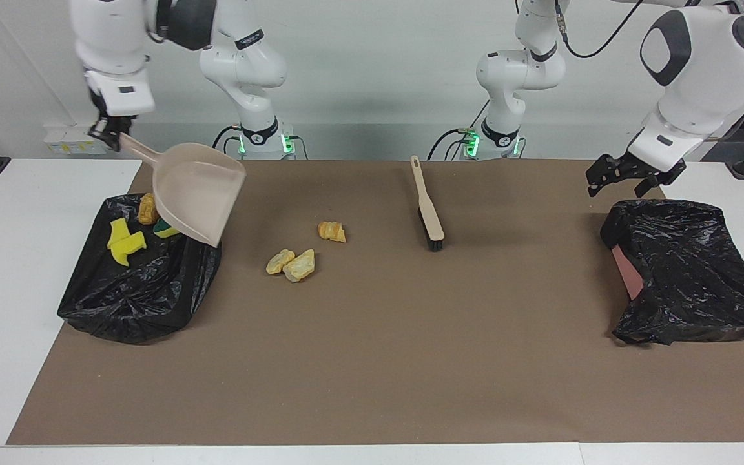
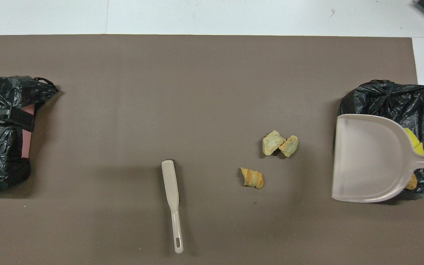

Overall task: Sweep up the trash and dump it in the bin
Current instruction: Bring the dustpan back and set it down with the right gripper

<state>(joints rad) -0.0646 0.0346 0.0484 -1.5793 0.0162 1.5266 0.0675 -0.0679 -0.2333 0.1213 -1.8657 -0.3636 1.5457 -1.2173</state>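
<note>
Four bits of trash [image 1: 128,240] lie in your bin [image 1: 139,284] under the dustpan [image 1: 197,190] clamped by the right gripper [image 1: 108,137]; three lumps [image 1: 301,255] remain, left gripper [image 1: 624,177] spread.

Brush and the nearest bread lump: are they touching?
Apart. The overhead view shows bare brown mat between the brush and the striped bread lump; the facing view shows the same gap between the brush's bristles and that lump.

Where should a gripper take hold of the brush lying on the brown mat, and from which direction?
Probably at the brush handle's narrow part, coming straight down from above. The brush lies flat and alone on the mat, handle end nearer to the robots, bristles away from them, so the fingers could close across the slim handle.
</note>
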